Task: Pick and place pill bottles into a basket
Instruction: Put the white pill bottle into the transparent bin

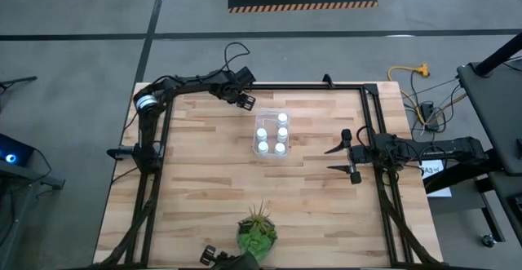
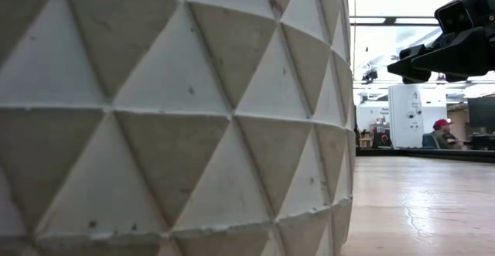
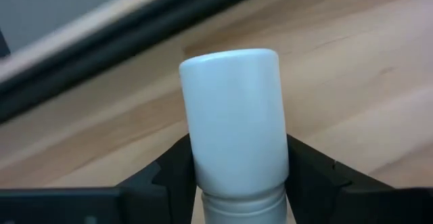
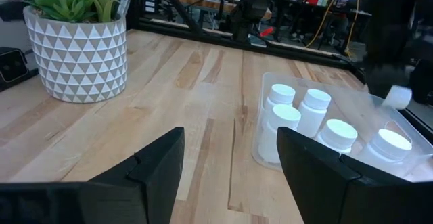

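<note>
A: We have a bottle (image 3: 233, 116) in our left gripper (image 1: 242, 99). The two fingers (image 3: 169, 173) pinch it, one on each side. We hold it up over the desk (image 1: 196, 180), at the far edge, just by the basket (image 1: 272, 134).

B: Is the basket full yet?

A: Not yet, we think. From above we see five white caps (image 1: 282, 117) in it. They stand up close together. From the right wrist we see five bottles (image 4: 315, 112) too, inside the clear walls (image 4: 260, 126).

B: So the one we hold could be the last one?

A: It looks so. We see no more bottles lying on the desk. Five in, one in our gripper. We are on the carry step, near the end of the job.

B: What do we do next?

A: We bring the bottle over the basket, where there is still room at the far side. Then we go down a bit and spread the fingers to let it drop in. We must not bump the ones that stand there, or they could tip.

B: And our right gripper (image 1: 347, 153)?

A: It waits near the right side of the desk. Its fingers are partly open and hold nothing. It points at the basket.

B: And the plant (image 1: 258, 229)?

A: It sits in its pot at the near edge, well away from the basket. We leave it alone.
</note>
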Tool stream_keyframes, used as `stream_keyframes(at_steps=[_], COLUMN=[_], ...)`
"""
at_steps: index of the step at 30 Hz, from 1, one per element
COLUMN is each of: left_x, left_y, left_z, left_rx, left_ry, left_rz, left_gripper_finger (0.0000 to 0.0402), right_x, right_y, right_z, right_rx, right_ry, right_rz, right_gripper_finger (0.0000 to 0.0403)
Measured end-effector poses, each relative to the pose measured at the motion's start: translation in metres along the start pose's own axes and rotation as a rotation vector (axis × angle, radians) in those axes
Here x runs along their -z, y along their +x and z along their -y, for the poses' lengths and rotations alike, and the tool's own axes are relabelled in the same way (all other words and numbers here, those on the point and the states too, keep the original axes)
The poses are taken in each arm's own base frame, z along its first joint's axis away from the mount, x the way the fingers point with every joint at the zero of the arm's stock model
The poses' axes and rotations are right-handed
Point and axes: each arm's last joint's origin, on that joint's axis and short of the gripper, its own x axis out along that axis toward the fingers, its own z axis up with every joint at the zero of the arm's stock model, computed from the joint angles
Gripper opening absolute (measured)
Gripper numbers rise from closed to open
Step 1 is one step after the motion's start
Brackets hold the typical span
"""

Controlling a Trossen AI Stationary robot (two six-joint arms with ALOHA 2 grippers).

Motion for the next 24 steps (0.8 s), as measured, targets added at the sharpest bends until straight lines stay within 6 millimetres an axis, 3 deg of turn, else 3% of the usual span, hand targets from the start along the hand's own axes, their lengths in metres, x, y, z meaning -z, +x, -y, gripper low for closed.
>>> stream_keyframes(at_steps=[6, 12, 15, 19, 24], left_x=[-0.004, 0.005, 0.019, 0.047, 0.085], left_y=[-0.056, -0.126, -0.151, -0.164, -0.154], left_z=[0.001, 0.003, -0.001, -0.007, -0.016], left_rx=[0.075, 0.318, 0.466, 0.695, 0.936], left_ry=[0.013, -0.014, -0.021, -0.063, -0.187], left_rz=[0.165, 0.558, 0.776, 1.034, 1.304], left_gripper_finger=[0.0161, 0.0161, 0.0161, 0.0161, 0.0161], right_x=[0.000, 0.000, 0.000, 0.000, 0.000], right_y=[0.000, 0.000, 0.000, 0.000, 0.000], right_z=[0.000, 0.000, 0.000, 0.000, 0.000], right_rx=[0.001, 0.001, 0.000, 0.000, 0.000], right_ry=[0.000, 0.000, 0.000, 0.000, 0.000], right_rz=[0.000, 0.000, 0.000, 0.000, 0.000], right_gripper_finger=[0.0226, 0.0226, 0.0226, 0.0226, 0.0226])
